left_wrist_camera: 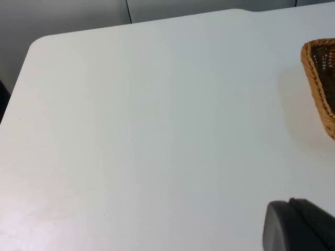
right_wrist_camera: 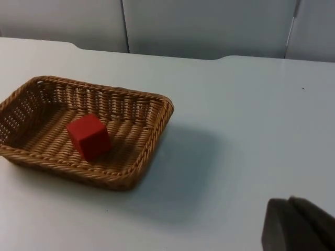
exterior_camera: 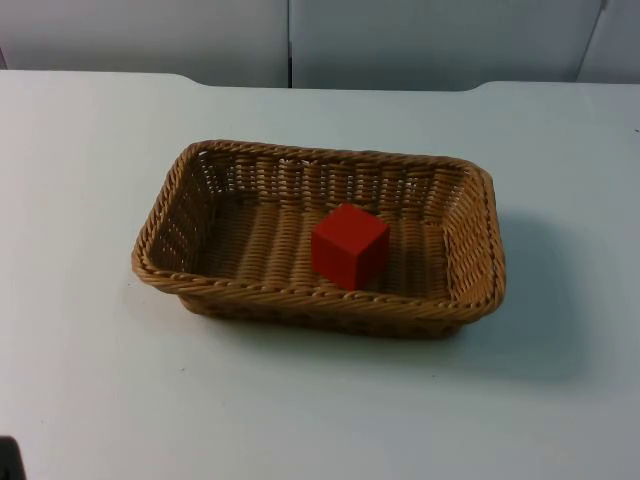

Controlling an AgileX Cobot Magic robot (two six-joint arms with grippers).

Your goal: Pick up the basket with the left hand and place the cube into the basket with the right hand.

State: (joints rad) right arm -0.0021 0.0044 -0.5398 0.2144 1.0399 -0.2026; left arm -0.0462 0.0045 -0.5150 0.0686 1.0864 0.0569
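A brown wicker basket (exterior_camera: pixel 300 296) stands on the white table near the middle. A red cube (exterior_camera: pixel 349 246) sits inside it on the basket floor, slightly right of centre. From the right wrist view I see the basket (right_wrist_camera: pixel 78 170) with the cube (right_wrist_camera: pixel 89 136) in it, and my right gripper (right_wrist_camera: pixel 298 225) hangs over bare table well to the basket's right. My left gripper (left_wrist_camera: pixel 301 225) hangs over bare table to the basket's left, with one basket corner (left_wrist_camera: pixel 319 78) in its view. Neither gripper touches anything.
The grey partition wall (exterior_camera: pixel 400 40) closes the table's far edge. A small dark object (exterior_camera: pixel 9 460) sits at the near left corner of the top view. White table top (exterior_camera: pixel 90 380) surrounds the basket on all sides.
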